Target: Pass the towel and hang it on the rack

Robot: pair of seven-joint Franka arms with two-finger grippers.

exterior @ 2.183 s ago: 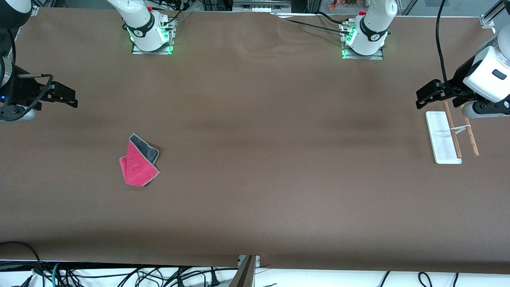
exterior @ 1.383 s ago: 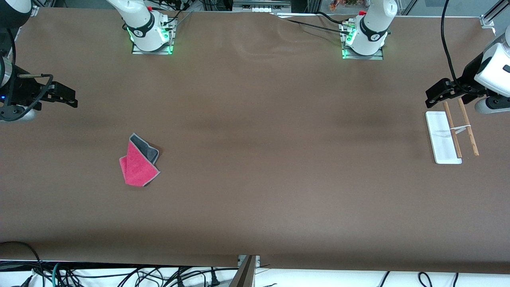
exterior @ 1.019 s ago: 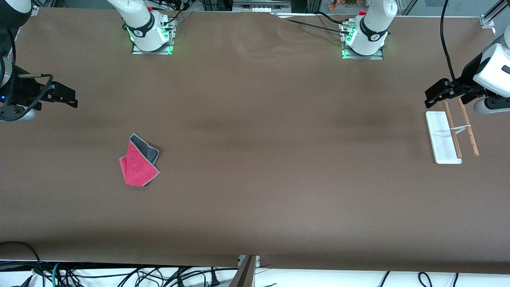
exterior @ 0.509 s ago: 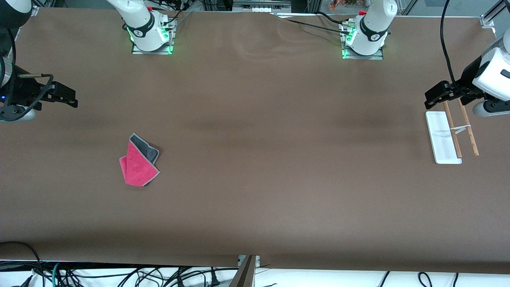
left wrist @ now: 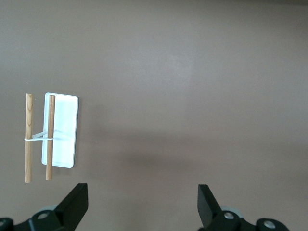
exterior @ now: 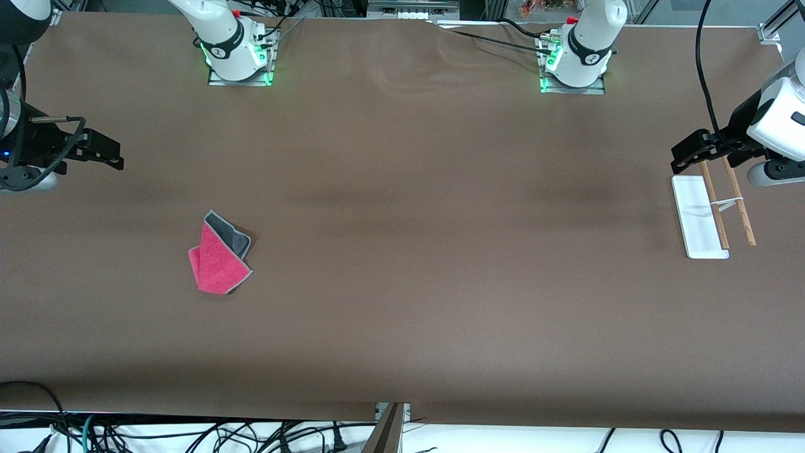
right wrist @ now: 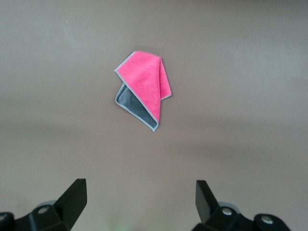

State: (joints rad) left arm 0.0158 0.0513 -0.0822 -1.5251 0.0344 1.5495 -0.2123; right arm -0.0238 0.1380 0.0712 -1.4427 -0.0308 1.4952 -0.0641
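Brown table [exterior: 402,251] nearly bare. Towel [exterior: 219,259] folded, pink face up, grey corner showing, lying flat toward right arm's end. Rack [exterior: 699,217] toward left arm's end, well apart from towel. Left gripper [exterior: 678,156] over rack's edge, jaws wide, empty. Right gripper [exterior: 116,157] raised near towel, jaws wide, empty.

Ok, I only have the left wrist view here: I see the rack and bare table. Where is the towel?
Observer: The towel lies folded on the table toward the right arm's end, pink face up, a grey flap showing.
Operator: Is anything holding it?
Observer: No. The right gripper hangs open, apart from the towel.
Operator: And my own gripper?
Observer: The left gripper is open above the end of the rack farther from the front camera.
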